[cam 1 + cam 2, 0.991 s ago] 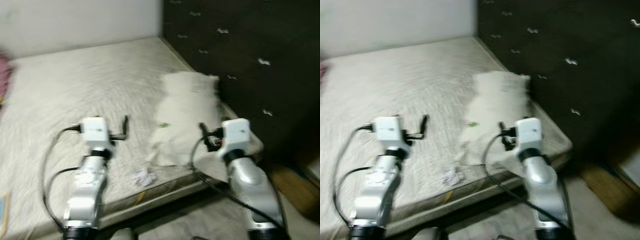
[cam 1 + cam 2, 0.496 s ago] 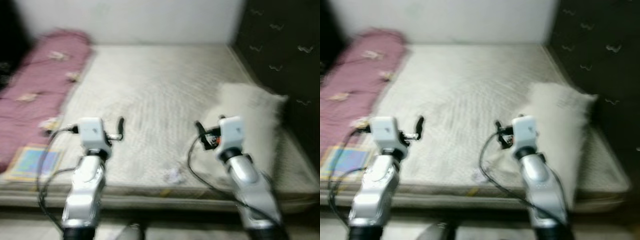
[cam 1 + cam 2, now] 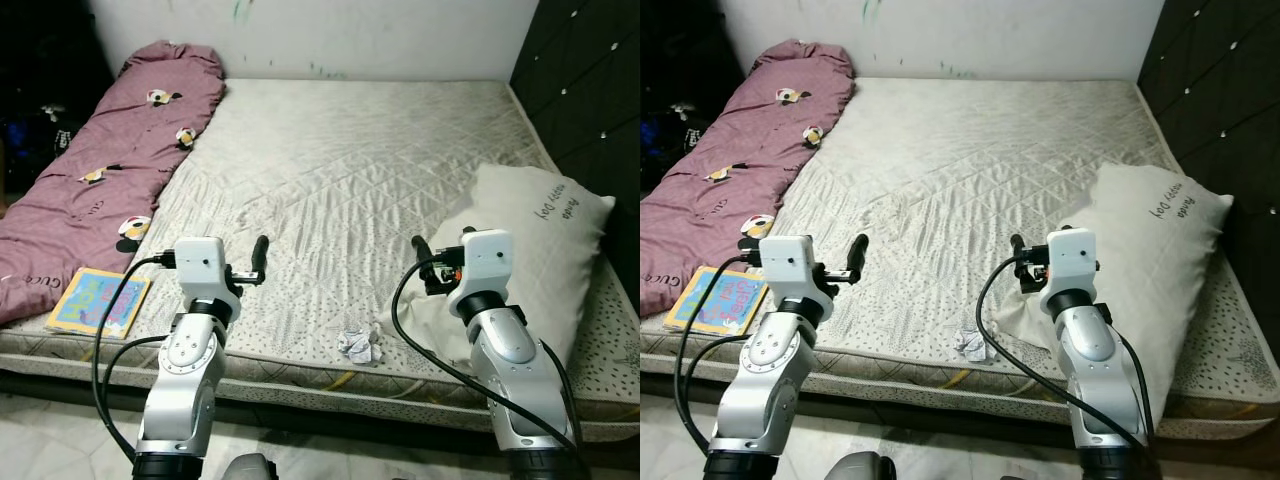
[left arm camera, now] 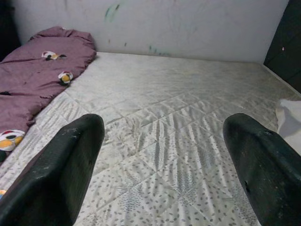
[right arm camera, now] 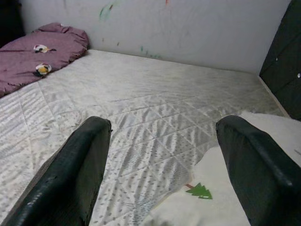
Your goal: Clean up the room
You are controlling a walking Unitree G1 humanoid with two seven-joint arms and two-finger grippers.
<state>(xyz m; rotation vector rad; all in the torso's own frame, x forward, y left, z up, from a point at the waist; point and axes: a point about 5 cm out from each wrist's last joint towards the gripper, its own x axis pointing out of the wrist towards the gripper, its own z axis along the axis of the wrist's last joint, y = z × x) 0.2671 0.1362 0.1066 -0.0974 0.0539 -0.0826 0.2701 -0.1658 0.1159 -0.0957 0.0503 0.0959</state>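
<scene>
Left eye view: crumpled paper (image 3: pixel 358 345) between end effectors

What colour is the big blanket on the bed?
The blanket is purplish pink with small cartoon patches; it shows best in the left eye view.

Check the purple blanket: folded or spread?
Neither: the purple blanket lies rolled up lengthwise along the mattress's left edge, not spread.

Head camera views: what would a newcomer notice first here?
A bare quilted mattress spans the scene, with a rolled maroon blanket along its left side and a white pillow at its right. A crumpled paper scrap lies near the front edge, between the open left gripper and right gripper.
</scene>
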